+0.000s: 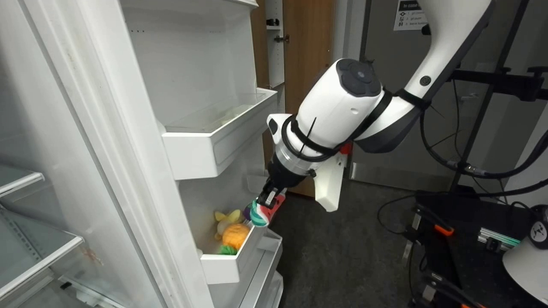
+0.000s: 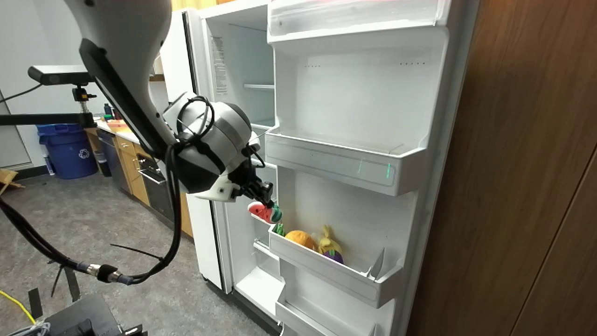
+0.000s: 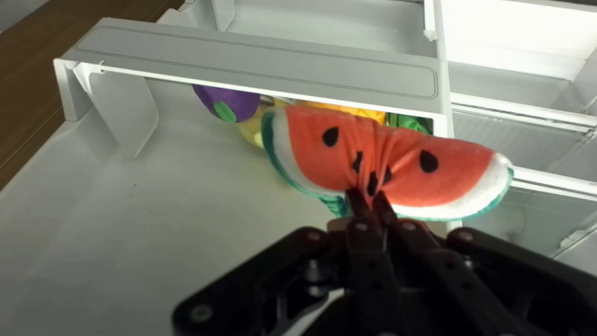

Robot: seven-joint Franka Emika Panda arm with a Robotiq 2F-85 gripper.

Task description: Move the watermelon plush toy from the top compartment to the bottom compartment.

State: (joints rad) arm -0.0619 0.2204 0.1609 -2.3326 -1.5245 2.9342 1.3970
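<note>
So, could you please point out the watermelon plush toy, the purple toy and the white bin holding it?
Watermelon plush toy (image 3: pixel 383 150): wrist view, creased red face.
Purple toy (image 3: pixel 229 96): wrist view, purple body.
White bin (image 2: pixel 322 265): in an exterior view, outer front wall.

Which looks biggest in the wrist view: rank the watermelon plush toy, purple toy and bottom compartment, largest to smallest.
1. Bottom compartment
2. Watermelon plush toy, nearer the camera
3. Purple toy, farther and partly hidden

An orange plush (image 2: pixel 300 239) sits beside a yellow plush (image 2: pixel 329 244), near a purple toy (image 2: pixel 333 255). In an exterior view, a blue recycling bin (image 2: pixel 69 156) stands on grey floor (image 2: pixel 122 219).
</note>
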